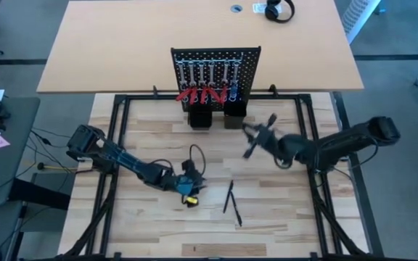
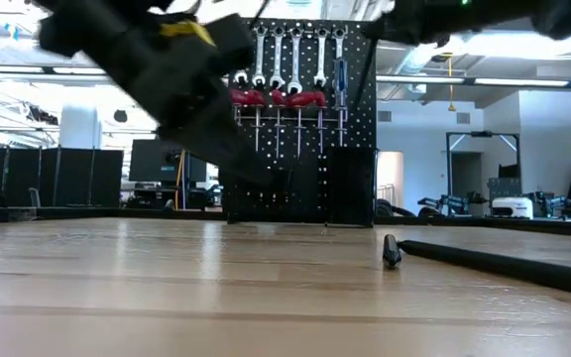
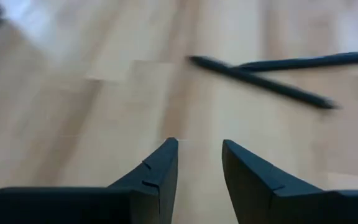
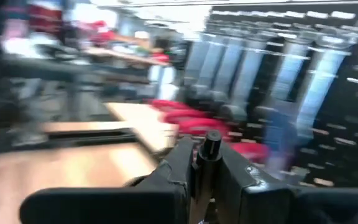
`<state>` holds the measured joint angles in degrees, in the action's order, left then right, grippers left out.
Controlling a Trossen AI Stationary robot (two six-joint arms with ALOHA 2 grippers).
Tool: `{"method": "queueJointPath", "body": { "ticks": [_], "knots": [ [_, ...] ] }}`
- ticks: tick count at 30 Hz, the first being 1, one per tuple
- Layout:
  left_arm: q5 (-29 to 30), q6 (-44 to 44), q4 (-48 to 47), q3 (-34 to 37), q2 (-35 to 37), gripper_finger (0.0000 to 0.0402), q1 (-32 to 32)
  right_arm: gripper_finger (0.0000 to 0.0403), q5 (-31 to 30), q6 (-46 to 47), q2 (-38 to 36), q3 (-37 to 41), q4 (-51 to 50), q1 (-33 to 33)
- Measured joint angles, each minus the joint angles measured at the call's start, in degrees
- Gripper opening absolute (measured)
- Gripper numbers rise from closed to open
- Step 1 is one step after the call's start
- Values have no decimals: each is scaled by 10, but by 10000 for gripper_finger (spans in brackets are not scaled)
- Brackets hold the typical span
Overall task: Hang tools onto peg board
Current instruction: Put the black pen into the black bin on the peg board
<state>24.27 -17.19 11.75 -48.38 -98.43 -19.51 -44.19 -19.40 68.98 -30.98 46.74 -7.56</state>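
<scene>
Right pincer [image 4: 205, 163] clamped on black stick tool [image 4: 211, 147], left pincer [image 3: 199, 163] parted, empty.

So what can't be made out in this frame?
- Right wrist view: motion blur smears the peg board; hanging tools unreadable.
- Thin black tool in the right gripper: its type is unclear.
- Low view: the left arm covers the board's left side.
- High view: the left gripper is too small to judge.

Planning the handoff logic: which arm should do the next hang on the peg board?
Right. Its claw is shut on a black stick tool and sits near the peg board. The left claw is open and empty, low over the table.
</scene>
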Motion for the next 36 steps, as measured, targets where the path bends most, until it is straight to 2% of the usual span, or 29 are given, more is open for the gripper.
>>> {"method": "queueJointPath", "body": {
  "ticks": [3, 6, 10, 13, 15, 20, 25, 30, 33, 36],
  "knots": [
    [1, 2, 84, 43, -1, 116, -15, 46, 11, -1, -11, 18, 34, 66],
    [3, 15, 147, 69, -1, 116, -20, 46, 64, 34, -13, 24, 45, 135],
    [4, 24, 167, 73, -1, 116, -20, 46, 139, 89, 9, 25, 46, 215],
    [4, 26, 163, 73, -1, 116, -20, 50, 142, 116, 29, 25, 42, 254],
    [4, 26, 165, 73, -1, 116, -20, 67, 143, 145, 40, 25, 31, 274],
    [4, 26, 163, 72, -1, 116, -20, 111, 152, 207, 53, 25, -10, 296],
    [4, 25, 164, 72, -1, 116, -20, 160, 205, 209, 52, 25, -30, 299],
    [4, 25, 164, 72, -1, 116, -20, 212, 208, 208, 32, 25, -49, 291],
    [4, 25, 162, 72, -1, 116, -20, 225, 208, 207, -5, 25, -131, 281],
    [4, 24, 162, 72, -1, 116, -20, 226, 206, 228, -46, 25, -261, 270]
  ]
}}
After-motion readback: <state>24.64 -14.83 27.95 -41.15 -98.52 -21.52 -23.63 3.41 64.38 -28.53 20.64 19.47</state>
